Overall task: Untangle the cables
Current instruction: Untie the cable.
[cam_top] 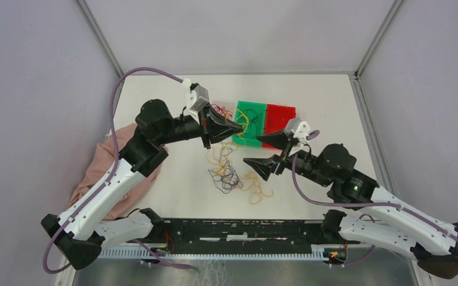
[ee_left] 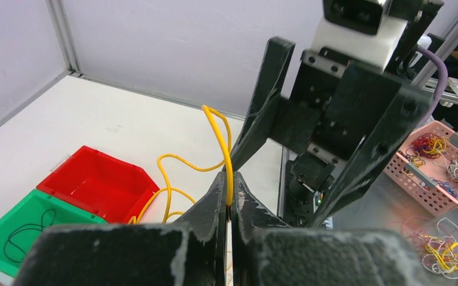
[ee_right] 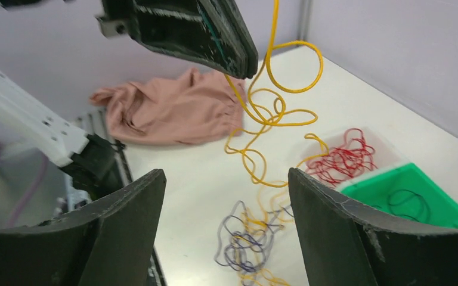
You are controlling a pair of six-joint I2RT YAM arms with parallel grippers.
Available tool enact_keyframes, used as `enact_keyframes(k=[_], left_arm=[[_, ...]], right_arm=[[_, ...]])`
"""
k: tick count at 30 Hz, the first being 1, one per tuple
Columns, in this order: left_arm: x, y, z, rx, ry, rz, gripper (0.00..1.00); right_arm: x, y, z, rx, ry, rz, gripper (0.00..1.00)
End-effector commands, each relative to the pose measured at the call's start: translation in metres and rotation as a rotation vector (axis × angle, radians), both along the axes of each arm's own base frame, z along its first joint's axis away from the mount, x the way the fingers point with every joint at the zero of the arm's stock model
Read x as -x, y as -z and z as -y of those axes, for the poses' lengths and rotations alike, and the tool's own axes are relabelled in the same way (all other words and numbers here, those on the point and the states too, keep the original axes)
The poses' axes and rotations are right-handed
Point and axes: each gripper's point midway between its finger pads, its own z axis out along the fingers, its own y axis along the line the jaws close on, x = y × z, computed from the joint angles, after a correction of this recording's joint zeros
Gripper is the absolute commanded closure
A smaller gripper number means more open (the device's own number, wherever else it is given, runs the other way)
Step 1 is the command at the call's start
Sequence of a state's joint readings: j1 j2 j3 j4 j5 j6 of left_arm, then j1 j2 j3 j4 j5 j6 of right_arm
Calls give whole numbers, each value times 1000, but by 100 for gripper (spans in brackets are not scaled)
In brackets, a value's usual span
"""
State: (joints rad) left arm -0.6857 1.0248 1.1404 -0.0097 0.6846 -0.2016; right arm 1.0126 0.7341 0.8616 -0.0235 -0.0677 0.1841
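Wide apart and empty, the black right gripper [ee_right: 226,177] hovers over the tangle of thin yellow-orange and dark wire cables [cam_top: 234,174], which lies midway along the white table [cam_top: 173,113] toward its near edge. The black left gripper [ee_left: 228,182] is clamped on one curly yellow strand [ee_left: 216,126]. It looks feather-light, springy and snag-prone, and is probably best pinched near a free end.

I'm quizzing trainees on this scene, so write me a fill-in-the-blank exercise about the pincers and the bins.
1. The left pincer is shut on a ____ cable.
2. The right pincer is ____.
3. The green bin holds a ____ cable.
Missing words: yellow; open; black.
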Motion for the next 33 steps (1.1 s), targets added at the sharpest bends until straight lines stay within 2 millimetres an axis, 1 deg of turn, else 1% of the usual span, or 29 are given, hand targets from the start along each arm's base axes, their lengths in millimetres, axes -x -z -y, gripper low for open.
enact_keyframes(k=[1,4,6,9,11,12,13,14,17,19,20,21,22,23,24,25,26,27,30,32,33], left_arm=[[3,-7,5,-25,58,49,97],[3,-12,6,-18,66,42,97],[5,-13,7,-15,78,36,97],[8,-12,7,-18,93,23,97],[9,-12,7,-20,95,17,97],[10,-12,6,-19,95,13,97],[10,-11,6,-17,97,11,97],[11,-11,6,-15,98,8,97],[12,-11,5,-12,99,1,97],[13,-10,5,-14,98,-1,97],[13,-10,4,-14,96,-1,97],[12,-9,4,-17,94,-1,97],[12,-9,4,-18,87,5,96],[10,-9,3,-22,77,8,92],[7,-9,2,-28,58,20,84],[3,-9,0,-37,31,37,79],[-2,-9,-2,-51,-4,54,73],[-13,-8,-6,-70,-69,73,64],[-42,3,-24,-154,-254,119,34],[-57,20,-35,-250,-335,145,10],[-63,32,-40,-309,-361,148,4]], right_arm=[[-28,9,-6,144,88,132,17],[-45,20,-15,220,125,164,16],[-52,22,-23,230,133,180,15],[-60,16,-32,198,149,208,15],[-72,12,-32,169,212,222,16],[-77,7,-31,134,243,235,16],[-79,4,-32,106,255,246,17],[-80,-3,-33,73,260,260,17],[-80,-10,-42,47,237,267,21],[-80,-11,-48,47,223,268,29],[-81,-11,-49,49,222,269,36],[-81,-11,-49,51,223,269,47],[-82,-9,-49,59,223,266,60],[-83,-6,-48,72,225,255,72],[-86,-2,-46,87,231,245,82],[-88,3,-43,104,238,231,90],[-90,8,-38,118,251,218,96],[-94,14,-31,134,268,203,99],[-110,37,-3,156,345,106,100],[-127,53,23,162,425,14,100],[-140,61,41,162,496,-42,100]])
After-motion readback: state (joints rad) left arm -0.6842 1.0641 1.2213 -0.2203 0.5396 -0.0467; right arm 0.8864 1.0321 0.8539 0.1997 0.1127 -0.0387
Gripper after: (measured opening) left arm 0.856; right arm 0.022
